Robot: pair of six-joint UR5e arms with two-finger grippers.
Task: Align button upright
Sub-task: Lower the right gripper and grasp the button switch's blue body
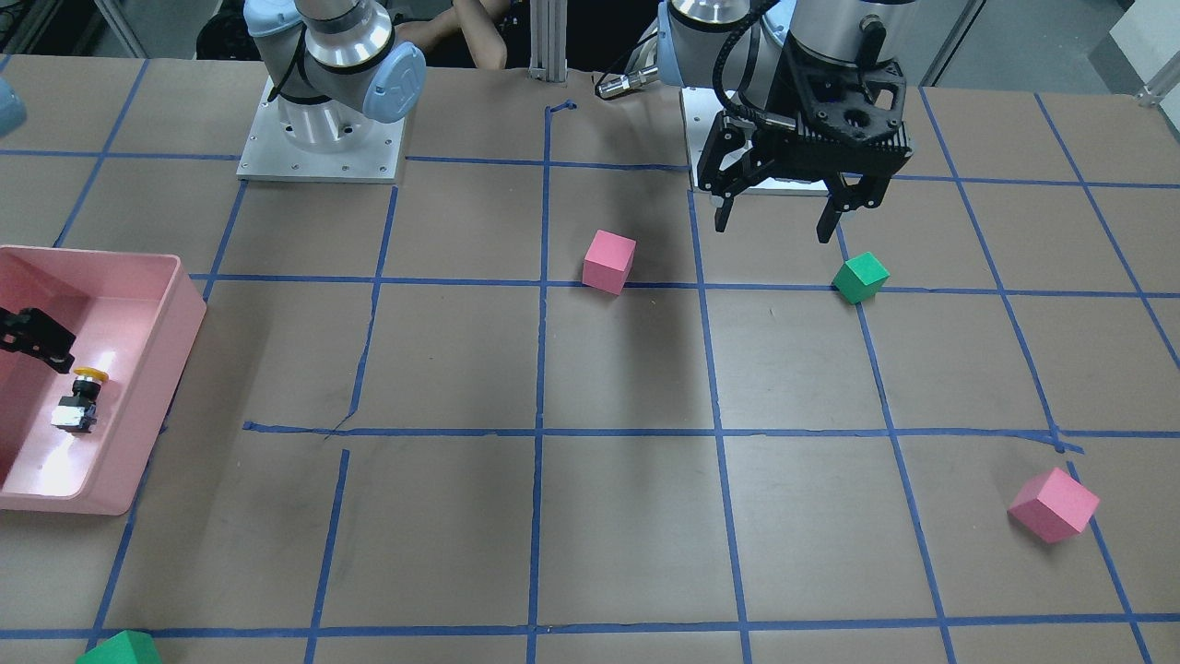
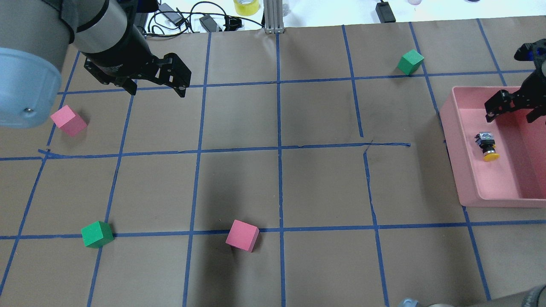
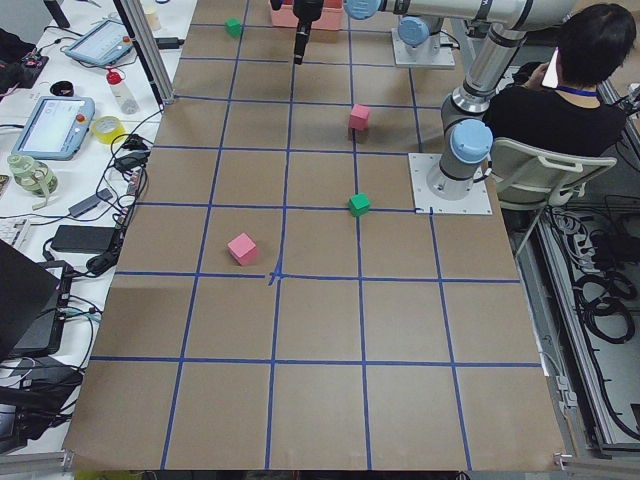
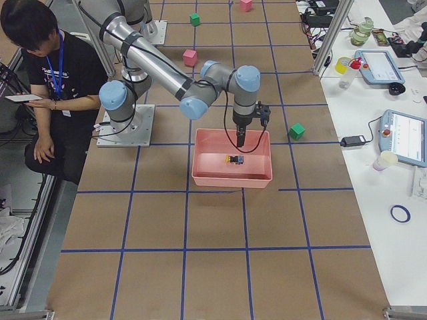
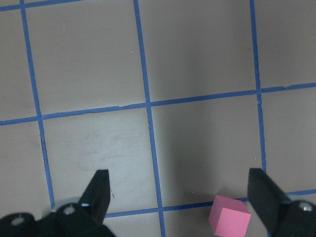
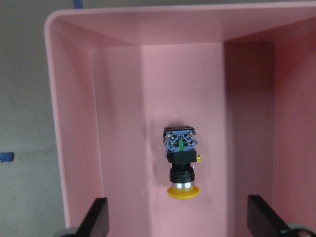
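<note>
The button (image 6: 181, 165) lies on its side on the floor of the pink bin (image 6: 74, 123), yellow cap toward my right wrist camera and silvery base block away from it. It also shows in the overhead view (image 2: 486, 146) and the front view (image 1: 81, 398). My right gripper (image 6: 180, 219) is open and empty, hovering over the bin (image 2: 452, 140) well above the button, fingers either side of the cap end, not touching. In the overhead view my right gripper (image 2: 511, 115) is at the bin's far end. My left gripper (image 2: 157, 87) is open and empty, high above the table, far from the bin.
Four cubes lie on the taped brown table: a pink cube (image 2: 242, 235), a green cube (image 2: 97, 234), a pink cube (image 2: 68, 120) and a green cube (image 2: 410, 61) near the bin. A pink cube (image 5: 228, 222) shows below my left gripper. A seated person (image 4: 47, 73) is behind the robot bases.
</note>
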